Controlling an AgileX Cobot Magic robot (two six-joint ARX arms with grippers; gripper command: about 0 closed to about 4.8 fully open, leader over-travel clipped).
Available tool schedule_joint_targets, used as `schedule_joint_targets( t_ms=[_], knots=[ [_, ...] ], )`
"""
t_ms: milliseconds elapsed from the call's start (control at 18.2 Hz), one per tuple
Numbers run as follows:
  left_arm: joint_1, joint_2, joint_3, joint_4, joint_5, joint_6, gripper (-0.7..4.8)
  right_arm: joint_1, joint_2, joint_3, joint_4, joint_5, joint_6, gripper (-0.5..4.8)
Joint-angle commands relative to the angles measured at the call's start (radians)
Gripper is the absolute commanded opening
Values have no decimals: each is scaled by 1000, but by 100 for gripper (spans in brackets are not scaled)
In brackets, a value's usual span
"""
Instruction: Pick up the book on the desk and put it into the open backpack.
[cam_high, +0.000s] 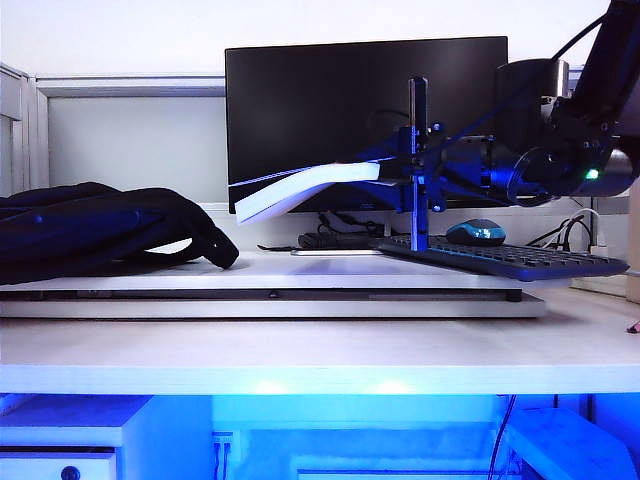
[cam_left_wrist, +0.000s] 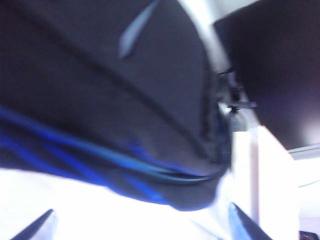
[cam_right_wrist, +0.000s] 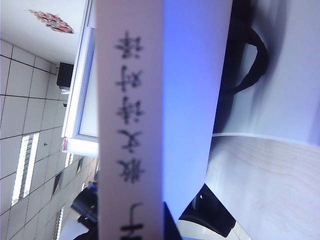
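Note:
My right gripper (cam_high: 415, 175) is shut on one end of the book (cam_high: 300, 190) and holds it in the air, nearly level, above the desk (cam_high: 320, 355) and right of the backpack (cam_high: 100, 225). In the right wrist view the book's printed spine (cam_right_wrist: 130, 125) fills the middle and runs between the jaws of the right gripper (cam_right_wrist: 150, 216). The backpack's black strap (cam_right_wrist: 250, 55) lies beyond it. My left gripper (cam_left_wrist: 140, 227) is open with nothing between its fingertips (cam_left_wrist: 36, 227). It is close over the black backpack with blue lining (cam_left_wrist: 125, 100). The left arm does not show in the exterior view.
The backpack lies on a long white platform board (cam_high: 270, 300). A black keyboard (cam_high: 510, 260) and a blue mouse (cam_high: 476, 232) sit at the right. A dark monitor (cam_high: 365, 120) stands behind the book, with cables at its foot.

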Motion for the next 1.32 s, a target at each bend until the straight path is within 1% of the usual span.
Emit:
schedule_joint_targets(
  t_ms=[55,275,440,660,770,935,1100,1265,1320],
  knots=[
    [0,21,2,42,-19,19,479,1,-20,13,72,-6,-14,-6],
    [0,37,2,85,-63,18,479,1,-20,13,72,-7,-14,-6],
    [-11,117,3,178,-54,-28,479,1,-20,13,72,-15,-14,-6],
    [-34,129,4,254,-59,-64,479,1,-20,14,72,-27,-14,-6],
    [-34,129,19,256,-55,-86,479,1,-20,15,72,-28,-14,-6],
    [-34,133,68,246,-75,-86,479,1,-20,26,72,-29,-11,-6],
    [-40,180,78,217,-53,-85,479,1,-20,26,72,-29,-10,-6],
    [-63,216,79,240,-80,-79,479,1,-20,26,72,-29,-10,-6],
    [-74,217,82,244,-107,-78,479,1,-20,26,73,-29,-10,-6]
  ],
)
